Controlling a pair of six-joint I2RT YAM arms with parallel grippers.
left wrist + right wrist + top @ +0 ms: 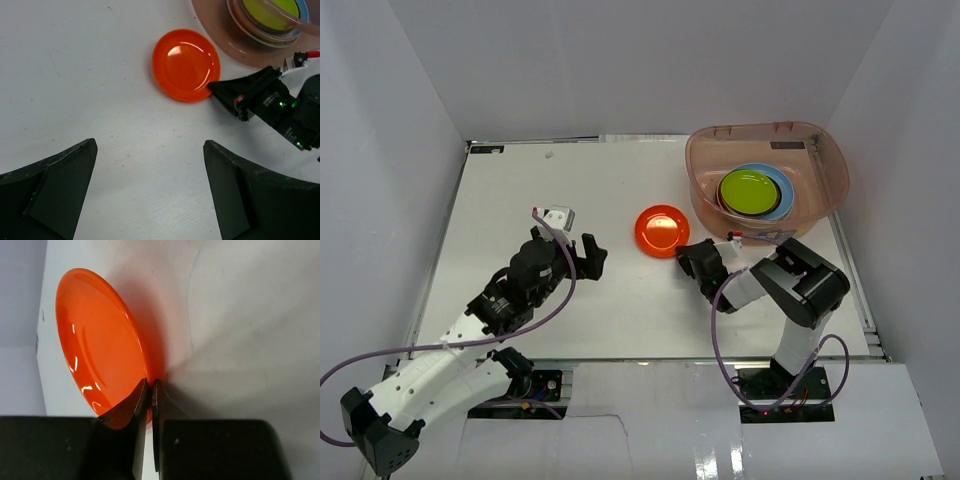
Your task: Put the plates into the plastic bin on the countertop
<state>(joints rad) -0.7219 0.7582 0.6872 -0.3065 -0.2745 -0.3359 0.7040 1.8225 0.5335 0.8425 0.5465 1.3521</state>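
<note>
An orange plate (661, 230) (186, 64) (100, 355) lies on the white countertop (570, 190), just left of the plastic bin (765, 128). My right gripper (686, 252) (212, 86) (150, 382) is shut on the plate's near right rim, one finger above it and one below. The translucent pinkish bin (220, 30) holds a stack of plates, with a green plate (752, 190) (270, 12) on top of a light blue one (783, 197). My left gripper (582, 258) (150, 145) hovers open over bare countertop, left of the orange plate and holding nothing.
White walls enclose the countertop on the left, back and right. The bin stands in the back right corner. The right arm's body (805, 285) stands just in front of the bin.
</note>
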